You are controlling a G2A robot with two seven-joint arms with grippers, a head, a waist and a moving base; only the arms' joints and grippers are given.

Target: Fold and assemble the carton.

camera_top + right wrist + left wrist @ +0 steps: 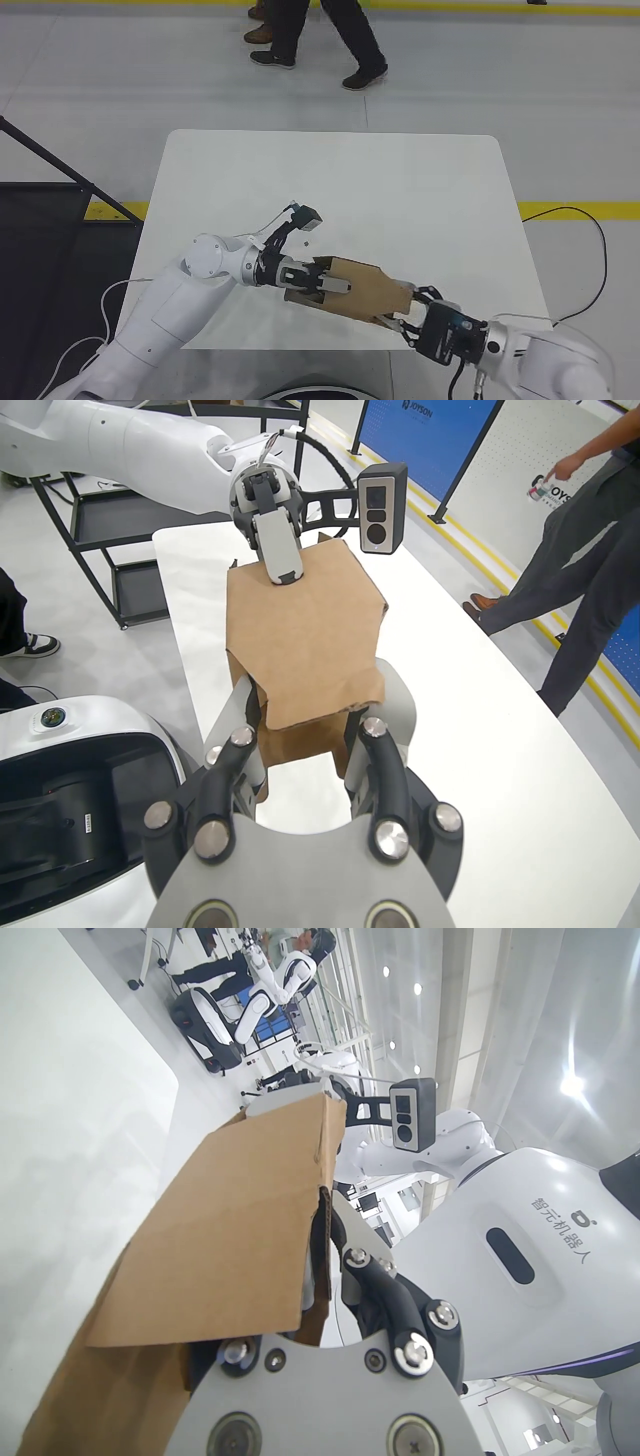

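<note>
White table (420, 180), seen from above: the carton (355, 285) was held near the 6 o'clock edge. The left gripper (330, 285) had its fingers clamped on the 9 o'clock end and the right gripper (400, 318) on the 4 o'clock end, presumably bracing it for folding.

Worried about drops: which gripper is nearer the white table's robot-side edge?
Right. The right gripper holds the brown cardboard carton's end near the table edge; the left gripper holds the other end, farther in.
</note>
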